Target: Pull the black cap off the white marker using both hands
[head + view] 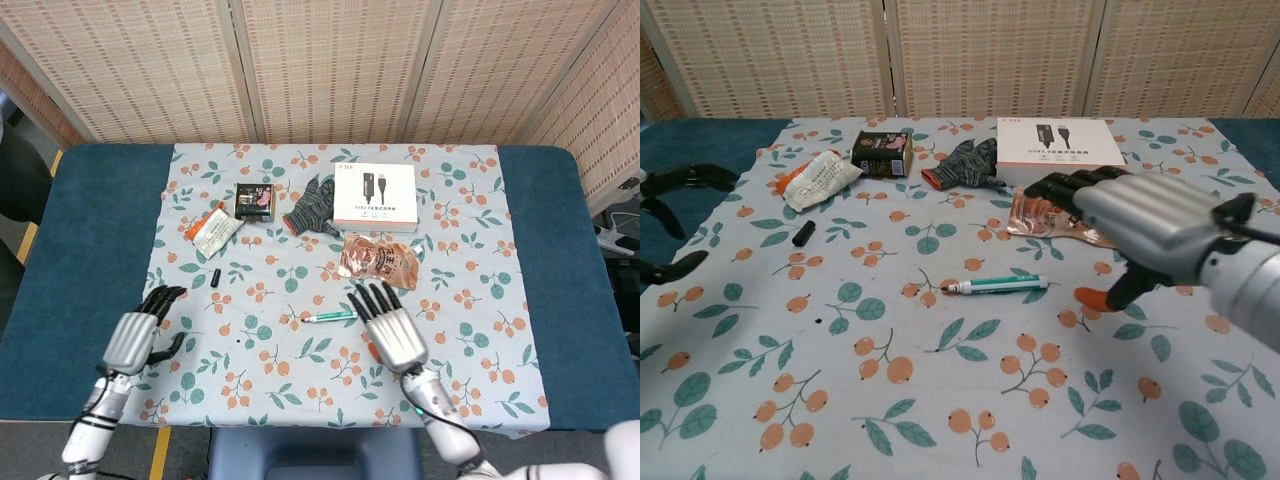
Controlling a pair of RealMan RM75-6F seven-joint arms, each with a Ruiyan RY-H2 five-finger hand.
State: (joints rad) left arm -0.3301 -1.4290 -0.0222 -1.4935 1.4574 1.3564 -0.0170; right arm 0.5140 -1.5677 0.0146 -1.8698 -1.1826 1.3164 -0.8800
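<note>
Tablecloth [470, 300] printed with oranges and leaves covers the blue table [90, 250], and everything sits on it. At the far side lies a white cable box [375, 196], with a grey knit glove [314, 208] just beside it and a crinkled snack packet [378, 260] nearer the robot. The right hand [392, 332] hovers with fingers spread wide, holding nothing, just right of the white marker [330, 316]. The left hand [135, 335] is likewise spread and empty, out past the cloth's left edge. The marker lies flat, bare tip pointing left, while the black cap [214, 277] rests well apart from it, up and to the left. With cap and marker separate and both hands free, the pull looks done. A small dark packet [254, 200] and a white sachet [216, 229] sit at the far left.
</note>
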